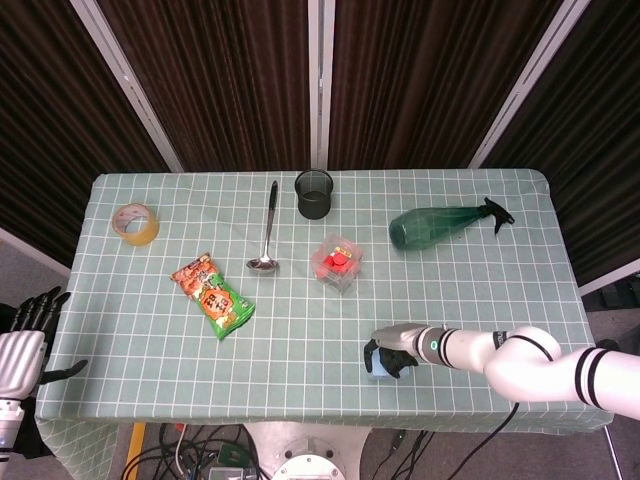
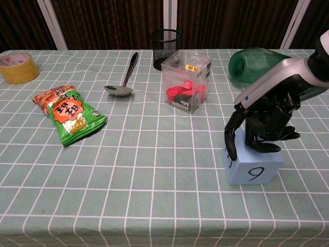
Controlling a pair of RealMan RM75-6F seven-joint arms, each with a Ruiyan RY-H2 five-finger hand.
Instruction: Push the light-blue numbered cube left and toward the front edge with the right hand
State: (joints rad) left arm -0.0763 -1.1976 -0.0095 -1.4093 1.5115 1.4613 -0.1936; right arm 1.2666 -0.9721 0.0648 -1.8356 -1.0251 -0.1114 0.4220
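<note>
The light-blue cube (image 2: 254, 171) with a black 9 on its front face sits near the table's front edge, right of centre; in the head view the cube (image 1: 379, 371) peeks out under the hand. My right hand (image 2: 264, 126) rests on top of the cube, fingers curled down over its top and left side, and it also shows in the head view (image 1: 392, 353). My left hand (image 1: 20, 345) hangs off the table at the far left with fingers spread, holding nothing.
A clear box of red caps (image 2: 186, 81) stands behind the cube. A green spray bottle (image 1: 445, 224) lies at the right. Further left lie a spoon (image 2: 125, 77), a snack bag (image 2: 70, 113) and a tape roll (image 2: 16, 67); a black mesh cup (image 2: 165, 48) is at the back.
</note>
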